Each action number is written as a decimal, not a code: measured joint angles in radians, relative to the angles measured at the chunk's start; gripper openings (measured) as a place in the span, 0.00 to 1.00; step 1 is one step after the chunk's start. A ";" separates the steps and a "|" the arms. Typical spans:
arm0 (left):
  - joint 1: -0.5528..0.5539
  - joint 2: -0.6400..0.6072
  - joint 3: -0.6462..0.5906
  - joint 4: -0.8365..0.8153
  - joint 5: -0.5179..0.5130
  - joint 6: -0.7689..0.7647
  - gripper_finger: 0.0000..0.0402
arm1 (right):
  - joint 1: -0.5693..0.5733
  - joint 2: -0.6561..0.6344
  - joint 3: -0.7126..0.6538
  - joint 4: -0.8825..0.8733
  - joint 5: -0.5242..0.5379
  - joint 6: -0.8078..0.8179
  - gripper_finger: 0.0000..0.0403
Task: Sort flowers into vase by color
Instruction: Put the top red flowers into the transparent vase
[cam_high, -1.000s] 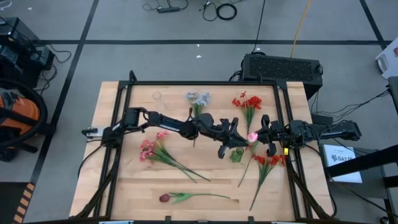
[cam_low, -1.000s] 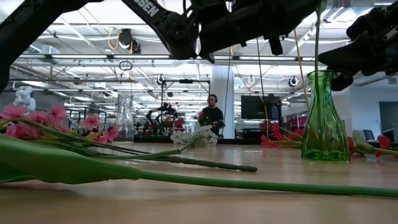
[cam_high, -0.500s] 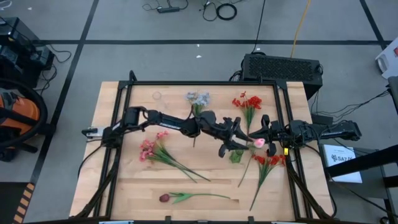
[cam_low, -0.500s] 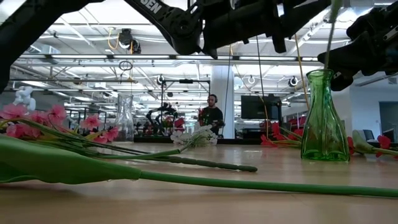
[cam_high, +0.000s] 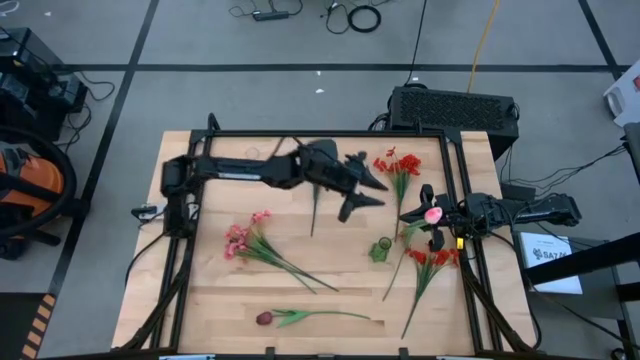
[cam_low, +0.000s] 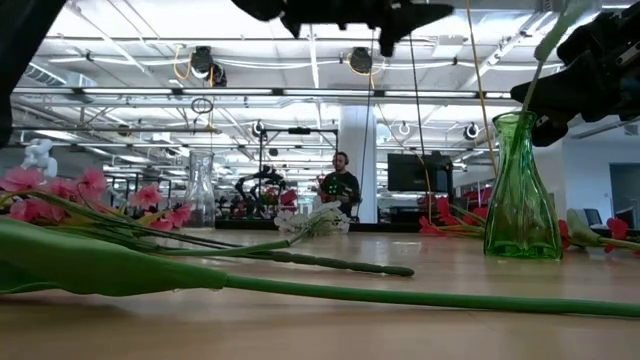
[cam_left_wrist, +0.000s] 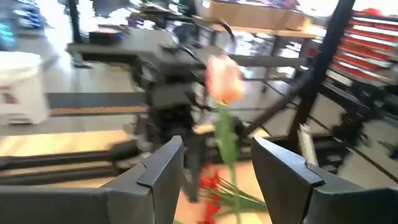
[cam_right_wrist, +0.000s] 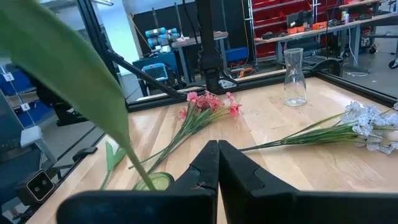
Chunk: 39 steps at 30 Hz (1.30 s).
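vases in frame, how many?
2. A green vase stands toward the table's right side, beside the right gripper, with a pink tulip's stem in it. A clear vase stands at the far left. None seems hidden.

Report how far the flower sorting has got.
Done: one pink tulip stands in the green vase. In hand: nothing; the left gripper is open above the table, the right gripper shut beside the vase. Left: pink blossoms, red clusters, grey-blue bunch and dark red tulip lie on the table.
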 joint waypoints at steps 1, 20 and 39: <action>0.007 -0.022 0.000 -0.039 -0.019 -0.001 0.48 | 0.000 0.000 0.000 0.000 0.000 0.000 0.00; 0.019 -0.178 -0.002 -0.523 -0.236 -0.211 0.48 | 0.000 0.000 0.000 0.000 0.001 -0.003 0.00; -0.120 -0.181 -0.005 -1.215 -0.538 -0.813 0.48 | 0.000 0.000 0.000 0.002 0.023 -0.027 0.00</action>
